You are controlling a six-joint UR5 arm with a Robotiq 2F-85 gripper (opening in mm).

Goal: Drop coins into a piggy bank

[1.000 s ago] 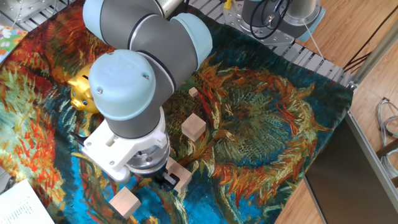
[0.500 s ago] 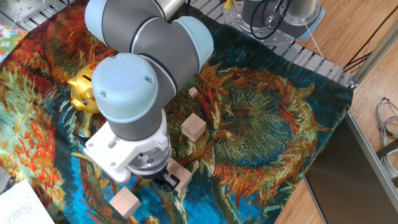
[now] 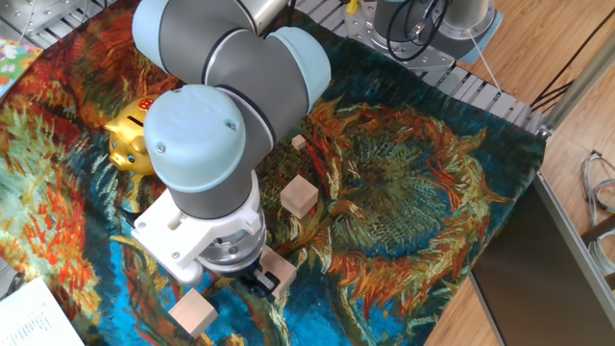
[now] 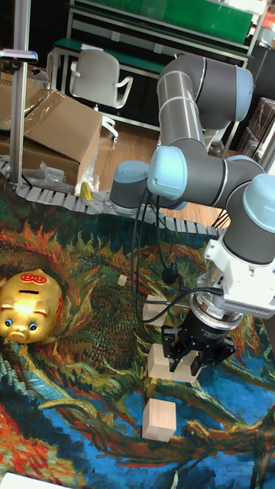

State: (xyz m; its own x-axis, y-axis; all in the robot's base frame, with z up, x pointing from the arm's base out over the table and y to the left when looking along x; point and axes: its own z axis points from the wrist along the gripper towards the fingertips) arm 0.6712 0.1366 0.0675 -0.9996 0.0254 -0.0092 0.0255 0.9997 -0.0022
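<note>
A sunflower-patterned cloth (image 3: 413, 192) covers the table. The gold piggy bank (image 4: 30, 307) sits at left of the tall frame, well apart from the gripper (image 4: 195, 353), which hangs low over a wooden block (image 4: 173, 361), fingers narrow; whether it holds anything, I cannot tell. The arm has barely shifted over the last second, so no coin is nearing the slot.

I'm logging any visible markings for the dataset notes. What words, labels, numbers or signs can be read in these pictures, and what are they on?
Red marks on the back of the gold piggy bank: too small to read.
Printed sheet at the lower left corner of the fixed view: lines of text, too blurred to read.
Colourful printed item at the upper left edge: nothing legible.
Black gripper body: small print, too small to read.
Robot arm and wooden blocks: no text seen.
</note>
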